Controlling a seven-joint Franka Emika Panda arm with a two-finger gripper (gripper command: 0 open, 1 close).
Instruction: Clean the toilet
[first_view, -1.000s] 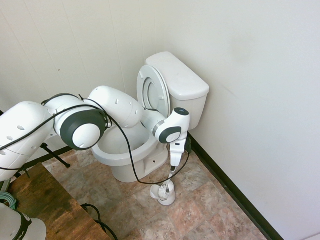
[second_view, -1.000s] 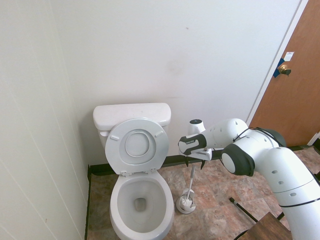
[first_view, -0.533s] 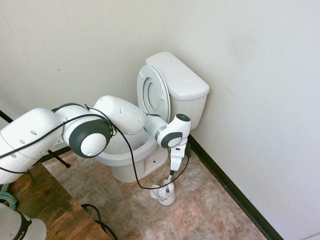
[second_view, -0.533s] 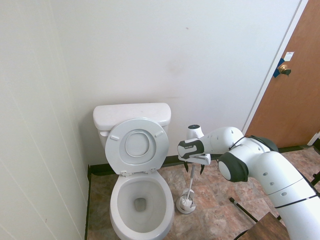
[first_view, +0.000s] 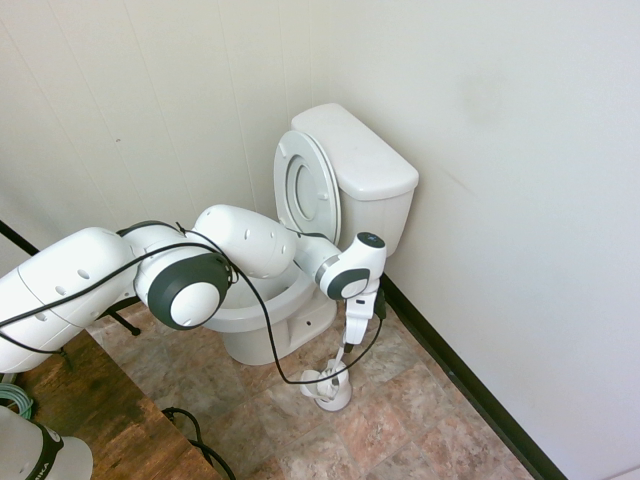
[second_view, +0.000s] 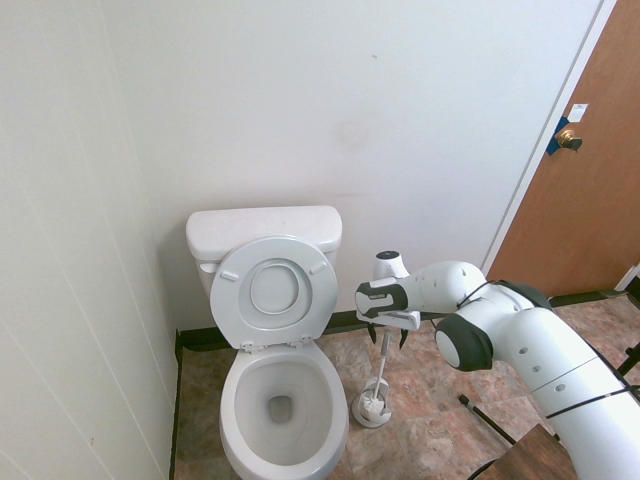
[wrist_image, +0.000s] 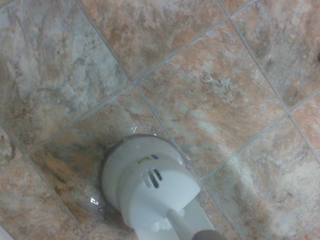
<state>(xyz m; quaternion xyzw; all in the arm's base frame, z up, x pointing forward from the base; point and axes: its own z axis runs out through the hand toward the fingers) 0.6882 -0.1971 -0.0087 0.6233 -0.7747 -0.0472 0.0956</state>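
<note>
The toilet (second_view: 270, 380) stands at the lower left of the frame, lid up. The gripper (second_view: 388, 338), jaws open, hangs over the brush handle (second_view: 382, 362). It should centre on the handle before closing.

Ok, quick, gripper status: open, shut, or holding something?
Gripper: open, holding nothing, fingers either side of the top of the brush handle.
</note>
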